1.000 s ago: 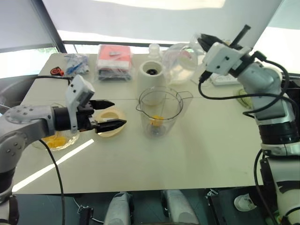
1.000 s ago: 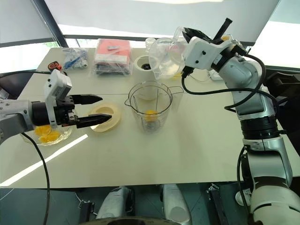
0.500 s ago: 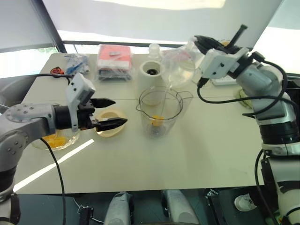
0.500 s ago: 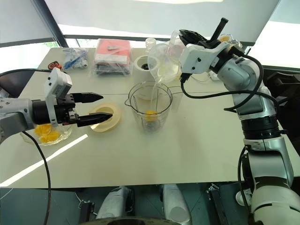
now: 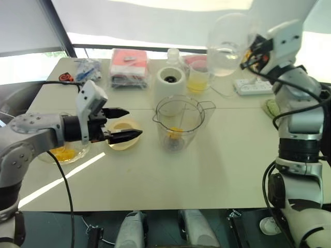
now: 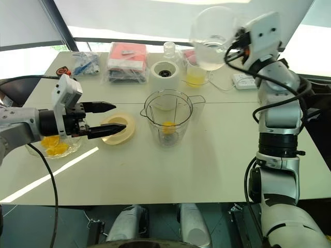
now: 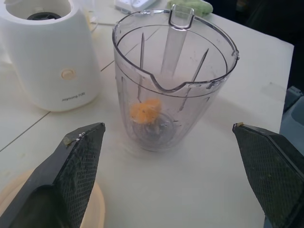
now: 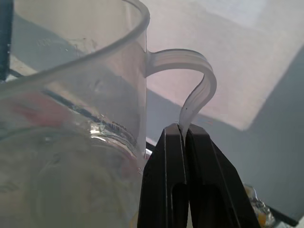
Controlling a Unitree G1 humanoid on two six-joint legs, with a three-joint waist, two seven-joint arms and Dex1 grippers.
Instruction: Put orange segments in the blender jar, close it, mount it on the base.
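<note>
The blender jar (image 5: 179, 121) stands upright mid-table with orange segments (image 7: 145, 110) lying on its blade. Behind it is the white base (image 5: 170, 82) with its black socket. More orange segments fill a glass bowl (image 5: 62, 154) at the left. My left gripper (image 5: 133, 123) is open and empty, hovering over a cream lid (image 5: 123, 141) left of the jar. My right gripper (image 8: 184, 133) is shut on the handle of a clear jug (image 5: 227, 44), held high at the back right, upright, with some clear liquid in it.
A small jug of yellow juice (image 5: 196, 80) sits right of the base. Red packets (image 5: 126, 64), a blue packet (image 5: 85, 70) and a bottle (image 5: 172, 54) line the far edge. A power strip (image 5: 251, 87) and a green item (image 5: 270, 107) lie at the right.
The right gripper's clear jug was tipped over the blender jar, pouring; it has swung up and to the right and now stands upright. The left gripper has stayed put.
</note>
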